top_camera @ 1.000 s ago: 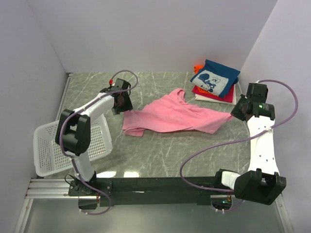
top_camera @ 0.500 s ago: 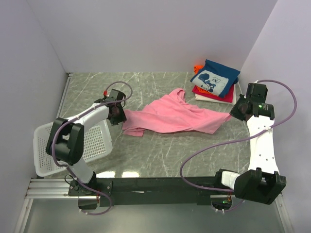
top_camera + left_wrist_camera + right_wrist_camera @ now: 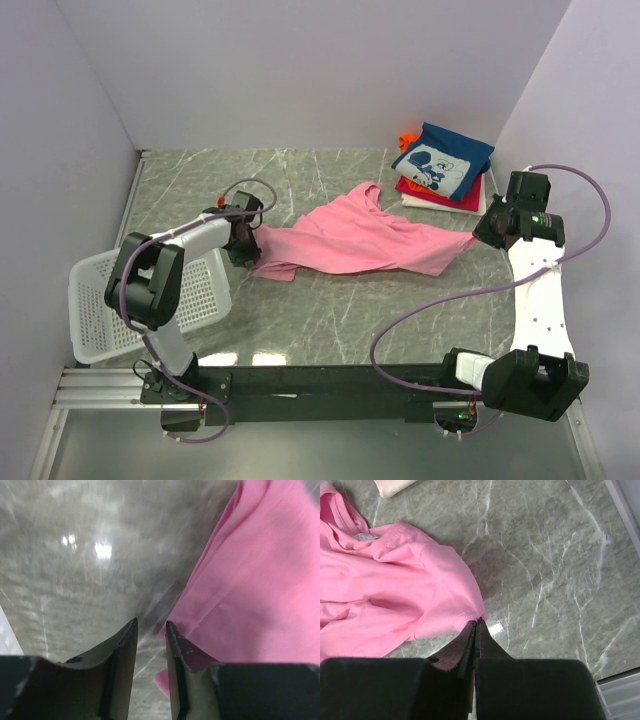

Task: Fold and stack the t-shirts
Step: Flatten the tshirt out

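Note:
A plain pink t-shirt (image 3: 350, 240) lies spread and rumpled across the middle of the marble table. My right gripper (image 3: 482, 236) is shut on its right corner; in the right wrist view the hem (image 3: 470, 611) is pinched at the tips of that gripper (image 3: 476, 621). My left gripper (image 3: 243, 241) sits low at the shirt's left edge. Its jaws (image 3: 151, 624) stand narrowly open at the cloth's edge, with the right finger over the pink t-shirt (image 3: 250, 590) and a bit of the edge showing between the fingers. A stack of folded t-shirts (image 3: 443, 165), navy blue with white print on top, rests at the back right.
A white mesh basket (image 3: 100, 310) sits at the table's front left, beside the left arm. Grey walls close in the left, back and right sides. The right arm's purple cable (image 3: 420, 310) loops over the front of the table.
My left gripper has come down and nearer, to the pink shirt's left edge, and its jaws have narrowed. The right gripper has kept its hold and place.

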### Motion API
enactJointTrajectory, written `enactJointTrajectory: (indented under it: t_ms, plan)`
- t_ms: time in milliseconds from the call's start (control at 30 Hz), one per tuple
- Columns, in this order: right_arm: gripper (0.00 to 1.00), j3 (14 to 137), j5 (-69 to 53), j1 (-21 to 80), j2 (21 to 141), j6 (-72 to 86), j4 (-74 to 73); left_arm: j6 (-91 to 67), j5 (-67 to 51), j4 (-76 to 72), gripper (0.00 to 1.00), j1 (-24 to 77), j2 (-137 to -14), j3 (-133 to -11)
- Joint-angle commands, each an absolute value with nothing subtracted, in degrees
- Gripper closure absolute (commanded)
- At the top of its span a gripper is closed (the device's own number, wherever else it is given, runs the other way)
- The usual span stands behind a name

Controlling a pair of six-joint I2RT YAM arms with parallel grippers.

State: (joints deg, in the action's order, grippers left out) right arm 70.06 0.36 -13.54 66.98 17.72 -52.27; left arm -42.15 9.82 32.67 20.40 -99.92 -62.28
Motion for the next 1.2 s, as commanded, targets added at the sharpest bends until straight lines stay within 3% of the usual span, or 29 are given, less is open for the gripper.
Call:
enactJointTrajectory:
  t_ms: [0,633,1167]
  plan:
    - [1.0,70.31,0.26,-14.06,66.88,17.84,-50.36,-44.12,8.53,33.05,0.64,21.71,-96.42,-61.26]
    - [1.0,68.91,-2.9,-14.06,67.41,17.75,-49.31,-48.25,10.11,33.66,0.6,25.31,-94.04,-60.3]
    - [1.0,68.56,-3.25,-14.06,67.67,17.75,-49.22,-48.87,9.14,31.64,0.63,25.58,-97.56,-59.33]
